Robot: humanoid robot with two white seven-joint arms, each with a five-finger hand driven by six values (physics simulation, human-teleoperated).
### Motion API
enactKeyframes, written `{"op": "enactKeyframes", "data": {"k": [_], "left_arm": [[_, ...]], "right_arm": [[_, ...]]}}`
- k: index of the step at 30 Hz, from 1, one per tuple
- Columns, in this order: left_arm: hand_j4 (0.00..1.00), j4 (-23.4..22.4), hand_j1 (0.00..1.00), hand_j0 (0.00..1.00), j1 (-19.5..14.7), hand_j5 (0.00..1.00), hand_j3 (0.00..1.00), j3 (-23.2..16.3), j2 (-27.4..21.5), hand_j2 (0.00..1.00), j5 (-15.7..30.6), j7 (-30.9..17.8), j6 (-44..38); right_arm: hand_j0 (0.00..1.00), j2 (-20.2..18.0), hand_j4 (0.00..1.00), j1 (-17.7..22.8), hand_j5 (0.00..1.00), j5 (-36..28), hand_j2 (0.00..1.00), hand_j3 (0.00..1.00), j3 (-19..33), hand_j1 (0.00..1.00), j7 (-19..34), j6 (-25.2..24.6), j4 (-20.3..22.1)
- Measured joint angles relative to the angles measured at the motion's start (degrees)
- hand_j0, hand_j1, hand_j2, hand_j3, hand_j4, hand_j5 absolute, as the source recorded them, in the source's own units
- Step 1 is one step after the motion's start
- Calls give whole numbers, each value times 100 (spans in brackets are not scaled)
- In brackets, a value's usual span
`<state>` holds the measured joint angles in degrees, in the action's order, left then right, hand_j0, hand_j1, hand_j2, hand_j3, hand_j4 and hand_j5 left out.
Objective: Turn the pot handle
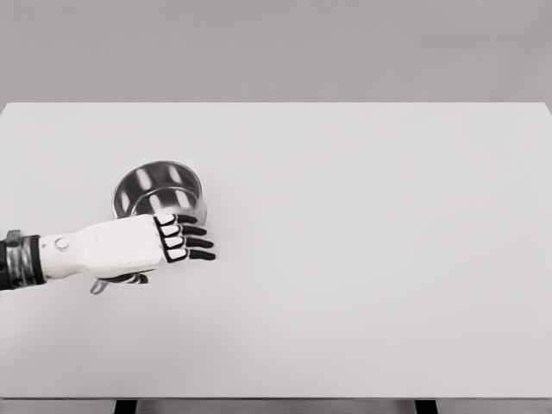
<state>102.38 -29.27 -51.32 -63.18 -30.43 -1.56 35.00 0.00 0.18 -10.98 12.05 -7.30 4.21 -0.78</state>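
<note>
A: What lies nearest the camera?

B: The front edge of the white table (362, 345), running along the bottom of the head view. Just above it on the left, the left hand (129, 246) comes in from the left edge, its white forearm ending in a dark cuff at the frame border.

A: And the pot?

B: The pot (159, 190) sits on the left half of the table, a shiny steel bowl seen from above, its open mouth facing up. It lies directly behind the hand, on the far side from the camera, and the hand covers its near rim.

A: Is the hand holding anything?

B: The fingers (191, 243) point right, laid side by side and partly bent, dark on their tips. They rest against the near side of the pot. A small metallic piece, the pot handle (97, 285), shows below the palm near the wrist. Whether the hand truly grips it I cannot tell; the palm hides the contact.

A: The other arm?

B: It does not show anywhere.
</note>
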Motion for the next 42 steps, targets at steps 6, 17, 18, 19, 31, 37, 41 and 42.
{"op": "enactKeyframes", "data": {"k": [6,17,18,19,31,37,41,42], "left_arm": [[100,-2,100,100,0,100,100,57,-227,100,1,3,0],[100,-51,100,100,0,100,100,130,-608,100,28,4,0],[100,-84,100,100,0,100,100,161,-617,100,33,4,0],[100,-141,100,100,0,100,100,205,-617,100,37,4,0],[100,-783,100,100,9,100,100,435,-614,100,37,4,0],[100,-1248,100,100,-26,100,100,605,-576,100,29,4,0],[100,-1590,100,100,-62,100,100,733,-435,100,9,4,0],[100,-1707,100,100,-70,100,100,749,-379,100,-1,4,0]], "right_arm": [[100,0,100,0,100,0,100,100,0,100,0,0,-1],[100,0,100,0,100,0,100,100,0,100,0,0,-1],[100,0,100,0,100,0,100,100,0,100,0,0,-1],[100,0,100,0,100,0,100,100,0,100,0,0,-1],[100,0,100,0,100,0,100,100,0,100,0,0,-1],[100,0,100,0,100,0,100,100,0,100,0,0,-1],[100,0,100,0,100,0,100,100,0,100,0,0,-1],[100,0,100,0,100,0,100,100,0,100,0,0,-1]]}}
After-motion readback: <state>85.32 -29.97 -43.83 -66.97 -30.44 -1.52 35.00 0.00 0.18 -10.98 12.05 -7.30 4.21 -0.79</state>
